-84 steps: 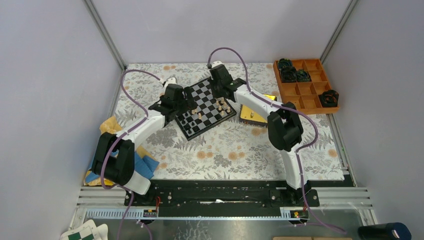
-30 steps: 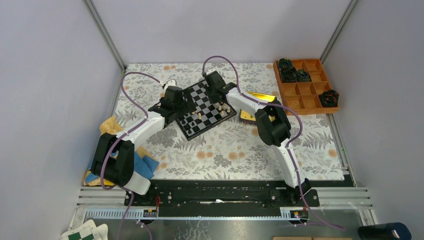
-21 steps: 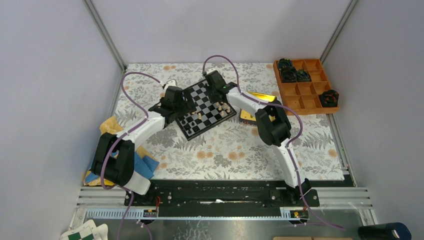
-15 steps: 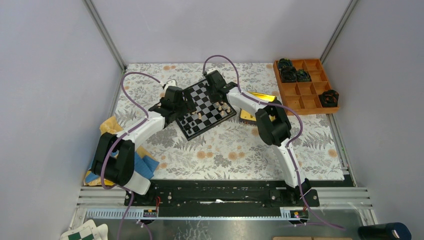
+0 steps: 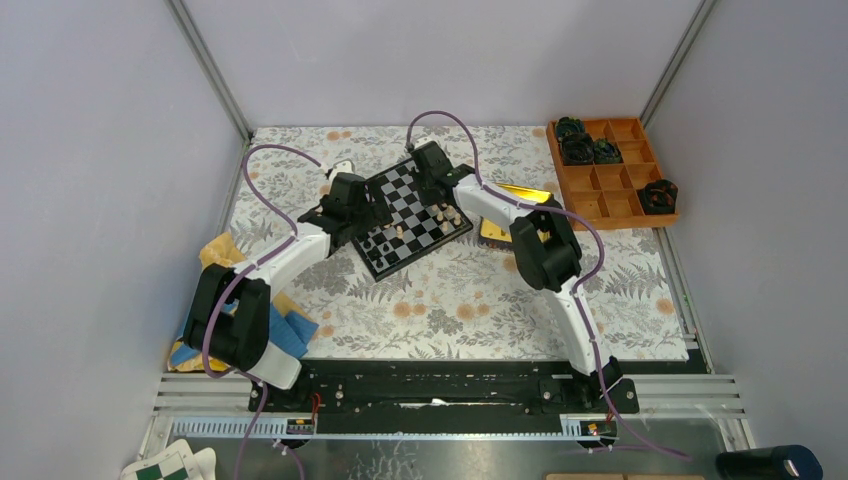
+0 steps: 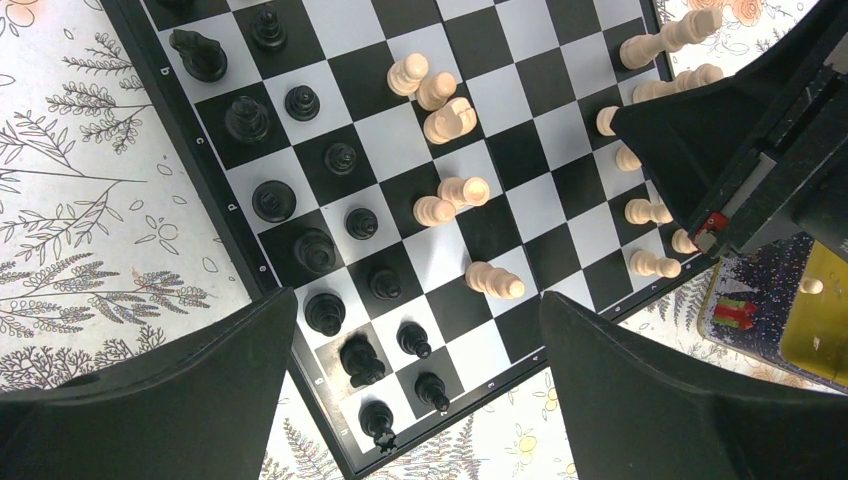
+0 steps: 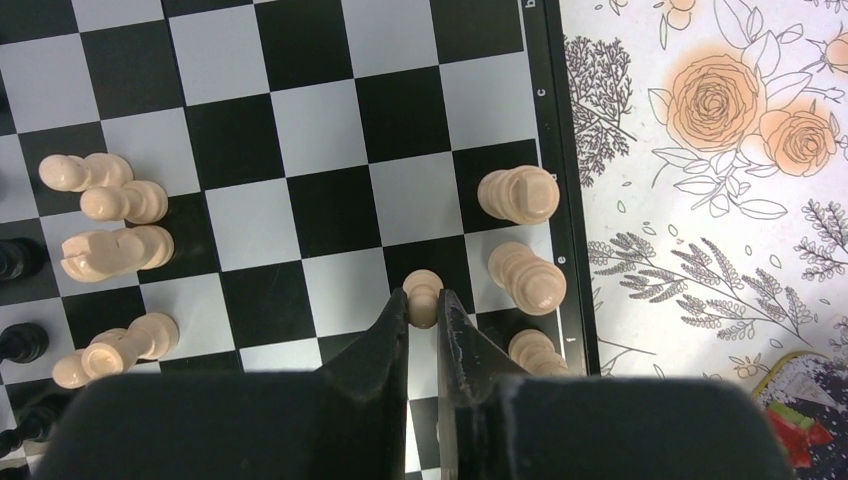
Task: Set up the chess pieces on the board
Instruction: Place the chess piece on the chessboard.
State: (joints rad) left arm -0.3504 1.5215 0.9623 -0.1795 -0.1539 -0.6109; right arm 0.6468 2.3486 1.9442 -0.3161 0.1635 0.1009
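Now, right gripper (image 7: 422, 308): clamped on light pawn (image 7: 422, 288), by board (image 7: 300, 60) rim at 3 o'clock.
Left gripper (image 6: 417, 300): spread wide, holding nothing, above board.
Black pieces (image 6: 313, 250): massed toward board's 9 o'clock side, left wrist view.

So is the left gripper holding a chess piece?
No, the left gripper hangs wide open over the board with nothing between its jaws.

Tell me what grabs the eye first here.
The chequered board, set askew, dominates the middle of the top view. The right end effector pinches a small tan piece near the board's edge. The left end effector hangs wide open above the black pieces.
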